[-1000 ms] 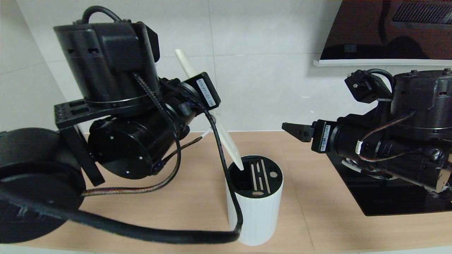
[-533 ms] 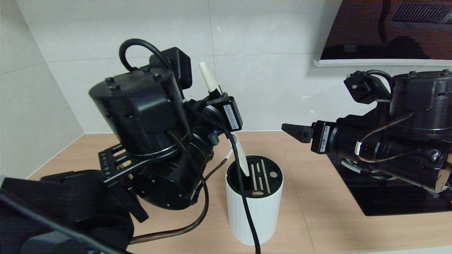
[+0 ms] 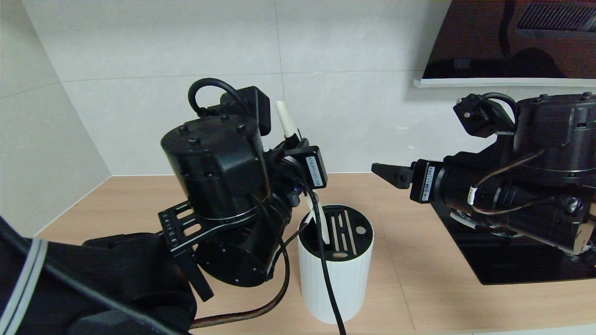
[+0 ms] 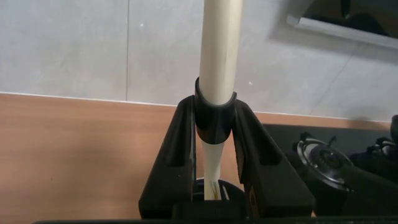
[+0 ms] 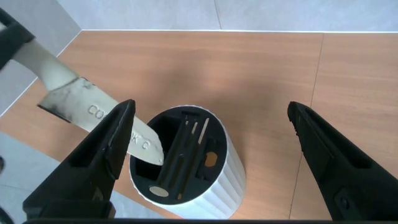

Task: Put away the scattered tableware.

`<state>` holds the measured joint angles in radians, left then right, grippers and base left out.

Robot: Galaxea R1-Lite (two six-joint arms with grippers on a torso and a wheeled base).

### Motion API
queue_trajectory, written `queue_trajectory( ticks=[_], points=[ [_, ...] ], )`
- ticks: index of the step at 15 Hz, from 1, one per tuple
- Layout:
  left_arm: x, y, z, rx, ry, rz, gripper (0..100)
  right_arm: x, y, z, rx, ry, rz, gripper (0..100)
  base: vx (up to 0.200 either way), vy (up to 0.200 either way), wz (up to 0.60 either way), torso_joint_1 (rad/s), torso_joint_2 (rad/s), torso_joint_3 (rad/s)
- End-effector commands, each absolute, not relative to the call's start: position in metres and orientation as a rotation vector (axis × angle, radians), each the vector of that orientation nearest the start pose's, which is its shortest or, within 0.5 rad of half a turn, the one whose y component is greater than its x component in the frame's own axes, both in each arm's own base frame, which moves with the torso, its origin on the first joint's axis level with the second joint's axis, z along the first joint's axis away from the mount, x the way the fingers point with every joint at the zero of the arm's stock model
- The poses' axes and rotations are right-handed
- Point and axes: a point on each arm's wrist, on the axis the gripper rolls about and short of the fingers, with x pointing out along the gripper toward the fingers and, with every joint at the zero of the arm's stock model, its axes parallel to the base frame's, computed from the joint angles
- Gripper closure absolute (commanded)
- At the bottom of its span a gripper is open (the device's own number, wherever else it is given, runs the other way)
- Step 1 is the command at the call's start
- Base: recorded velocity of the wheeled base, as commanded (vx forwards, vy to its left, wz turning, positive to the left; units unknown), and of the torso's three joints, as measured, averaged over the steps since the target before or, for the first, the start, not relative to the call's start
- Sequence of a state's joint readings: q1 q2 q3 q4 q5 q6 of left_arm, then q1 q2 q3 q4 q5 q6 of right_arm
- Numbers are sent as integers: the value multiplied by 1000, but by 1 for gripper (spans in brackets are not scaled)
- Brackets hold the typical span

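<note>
Item: white-bladed knife with cream handle [image 3: 285,118], tilted, handle up and leaning away from the holder, blade tip at the holder's top.
Landmark: white ribbed cylindrical holder with black slotted top [image 3: 335,279], upright on the light wooden surface [image 3: 419,279].
Left gripper [image 3: 300,151]: just above the holder, clenched on the knife where handle meets blade.
Right gripper [image 3: 386,173]: beside the holder on the cooktop side, well apart from it, fingers spread and empty.
Blade position: the right wrist view puts the tip over the wide opening at the edge of the holder's top; whether it is already below the rim cannot be told.
Other: black glass cooktop [image 3: 512,265], beyond the right gripper from the holder.
Step in hand: seating the knife in the holder, judged nearly done.
Next move: likely straighten the blade to match the opening, lower it in, then release.
</note>
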<state>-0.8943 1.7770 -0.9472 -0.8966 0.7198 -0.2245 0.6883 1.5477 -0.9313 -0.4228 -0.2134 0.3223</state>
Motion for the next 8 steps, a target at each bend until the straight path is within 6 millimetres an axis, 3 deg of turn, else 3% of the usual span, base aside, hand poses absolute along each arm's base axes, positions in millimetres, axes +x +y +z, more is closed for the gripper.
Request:
queue_trajectory(
  ticks=[1, 8],
  points=[
    [222, -253, 215, -259, -11, -176, 100, 219, 174, 241, 230, 250, 441, 0, 0, 0, 0, 0, 0, 0],
    [220, -265, 190, -207, 45, -197, 100, 219, 174, 240, 230, 251, 440, 0, 0, 0, 0, 0, 0, 0]
  ],
)
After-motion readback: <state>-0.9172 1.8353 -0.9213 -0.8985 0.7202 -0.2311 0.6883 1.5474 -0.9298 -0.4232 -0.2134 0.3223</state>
